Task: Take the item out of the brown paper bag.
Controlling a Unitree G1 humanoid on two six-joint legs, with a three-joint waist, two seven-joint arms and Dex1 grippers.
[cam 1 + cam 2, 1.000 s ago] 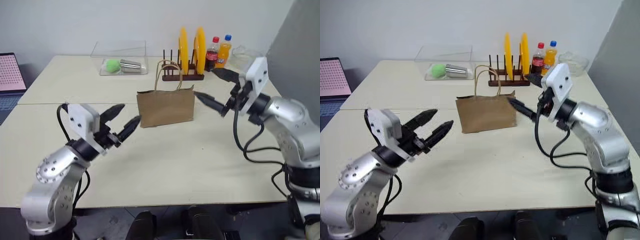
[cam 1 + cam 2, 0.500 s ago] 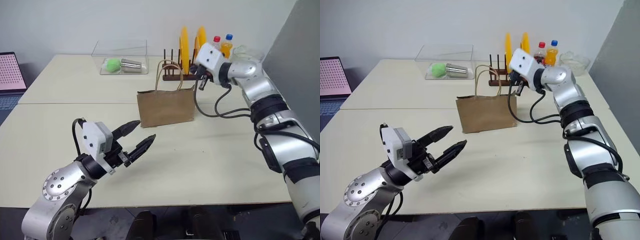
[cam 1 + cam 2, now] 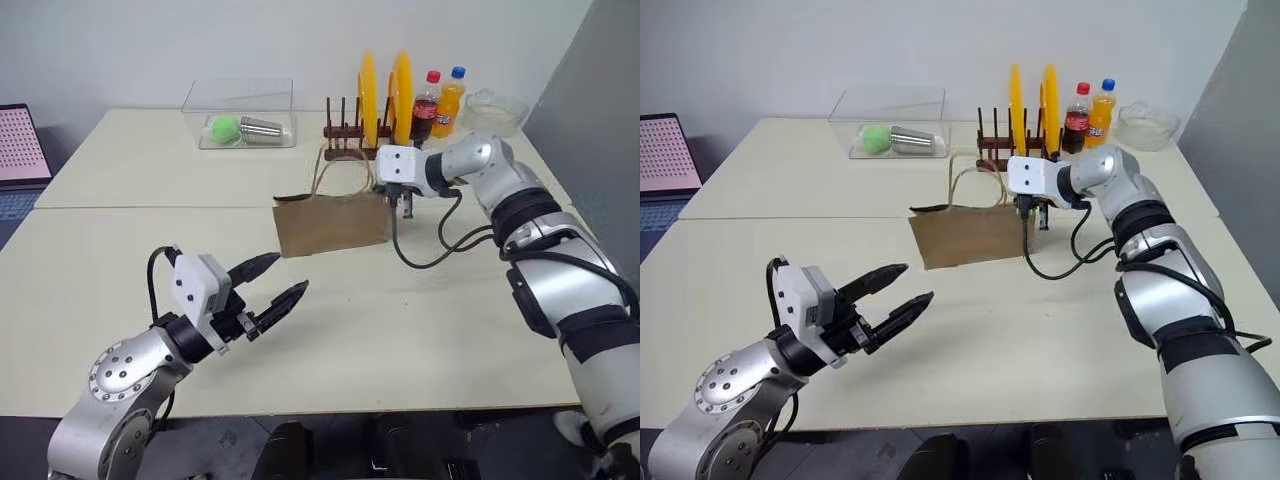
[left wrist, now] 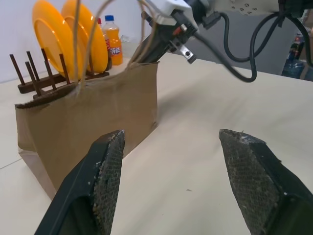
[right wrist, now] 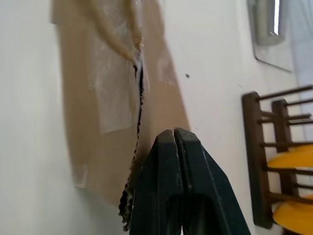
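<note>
While the brown paper bag (image 3: 332,224) stands upright mid-table in the eye views, the right gripper (image 3: 390,196) reaches down at the bag's top right corner, its fingers mostly hidden behind the camera block. The left gripper (image 3: 268,283) hovers over the bare table (image 3: 420,320) nearer the robot, fingers spread and holding nothing. The item cannot be seen; the bag's inside is hidden. Behind the bag a wooden rack (image 3: 350,150) holds two yellow plates (image 3: 383,98), with a red-capped cola bottle (image 3: 425,108) and an orange soda bottle (image 3: 448,102) beside it; their labels are too small to read.

In the left wrist view, the bag stands to the left, partly behind the left one of the two open fingers (image 4: 105,171), the right gripper at its rim.

In the right wrist view, the fingertips (image 5: 175,142) are pressed together on the bag's paper edge, pinching it.
</note>
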